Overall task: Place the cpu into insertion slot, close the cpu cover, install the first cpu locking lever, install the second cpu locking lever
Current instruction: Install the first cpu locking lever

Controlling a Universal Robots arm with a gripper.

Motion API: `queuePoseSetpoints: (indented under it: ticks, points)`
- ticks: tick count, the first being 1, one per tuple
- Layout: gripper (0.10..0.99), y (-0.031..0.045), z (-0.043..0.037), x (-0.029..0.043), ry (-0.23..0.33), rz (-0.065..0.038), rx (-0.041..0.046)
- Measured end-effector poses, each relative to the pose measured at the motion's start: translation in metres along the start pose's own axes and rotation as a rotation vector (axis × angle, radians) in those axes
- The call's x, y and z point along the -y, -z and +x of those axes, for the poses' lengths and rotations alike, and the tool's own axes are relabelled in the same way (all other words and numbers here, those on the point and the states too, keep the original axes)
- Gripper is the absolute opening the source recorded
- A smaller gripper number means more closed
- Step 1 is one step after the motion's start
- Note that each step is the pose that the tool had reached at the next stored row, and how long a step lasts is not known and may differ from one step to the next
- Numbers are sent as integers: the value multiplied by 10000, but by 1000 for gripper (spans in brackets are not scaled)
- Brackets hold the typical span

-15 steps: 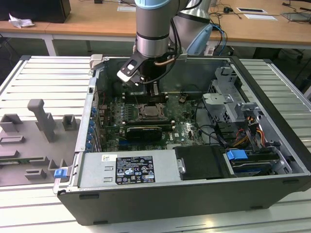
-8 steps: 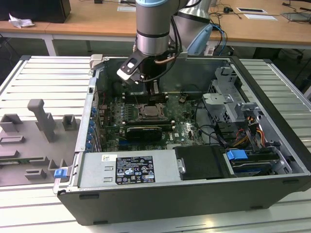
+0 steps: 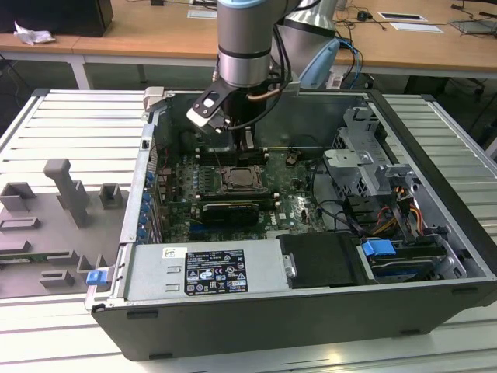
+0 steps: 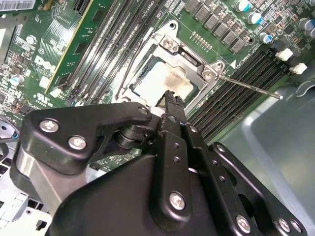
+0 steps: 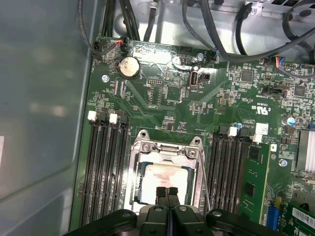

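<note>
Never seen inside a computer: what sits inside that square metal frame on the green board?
A pale silvery cpu shows through the cpu cover. One edge of it is hidden by the shut gripper; what lies beneath it is covered.

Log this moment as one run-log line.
gripper: shut, tips over cpu edge | cpu cover: down around cpu | locking lever: juts out beside cover

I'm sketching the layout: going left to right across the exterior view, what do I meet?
Grey fixture blocks → blue card clips → cpu → metal drive cage.
</note>
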State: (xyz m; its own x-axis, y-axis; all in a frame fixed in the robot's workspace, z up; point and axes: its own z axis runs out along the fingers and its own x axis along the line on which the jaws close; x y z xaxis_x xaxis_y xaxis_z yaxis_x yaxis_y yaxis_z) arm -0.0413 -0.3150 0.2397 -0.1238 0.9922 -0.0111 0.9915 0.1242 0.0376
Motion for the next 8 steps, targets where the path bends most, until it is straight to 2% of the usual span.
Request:
queuePoseSetpoints:
  ticks: [8]
  points:
    - [106,15,0,-1,0,0,0]
